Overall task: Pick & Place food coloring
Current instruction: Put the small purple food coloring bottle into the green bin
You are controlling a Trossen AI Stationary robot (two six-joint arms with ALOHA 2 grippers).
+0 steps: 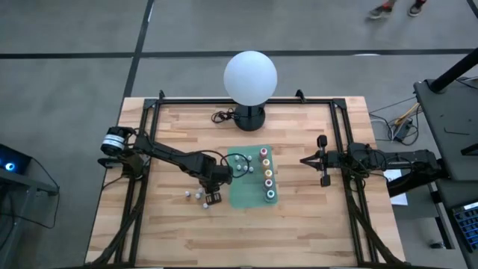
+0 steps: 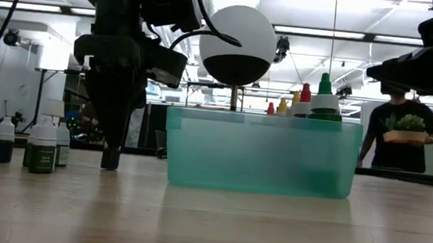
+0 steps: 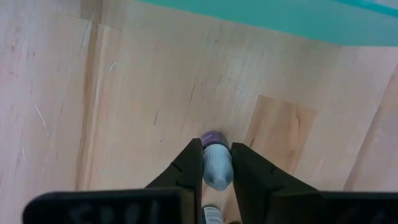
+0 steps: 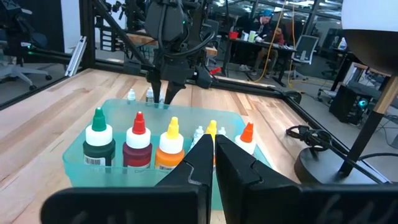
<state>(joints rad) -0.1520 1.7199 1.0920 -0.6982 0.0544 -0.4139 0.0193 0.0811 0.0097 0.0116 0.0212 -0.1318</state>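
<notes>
The left gripper's [image 3: 216, 167] fingers [image 3: 186, 168] stand on either side of a small food coloring bottle [image 3: 216, 163] with a whitish top, pressed against its body on the bare bench [image 3: 124, 93], just outside the translucent green tray [image 1: 246, 196]. I judge the bottle light and stiff, its smooth plastic a little slippery and its narrow base easy to tip, so a hold on the body below the cap looks right, as here. A few more small bottles [image 2: 42, 146] stand nearby on the bench, beside the tray. Inside the tray, larger bottles with coloured tops [image 4: 138, 148] stand in a row, with small whitish ones beside them. The right gripper [image 1: 305, 160] waits well apart at the bench's right side, fingers together on nothing. A white globe lamp [image 1: 250, 78] stands at the far edge.
</notes>
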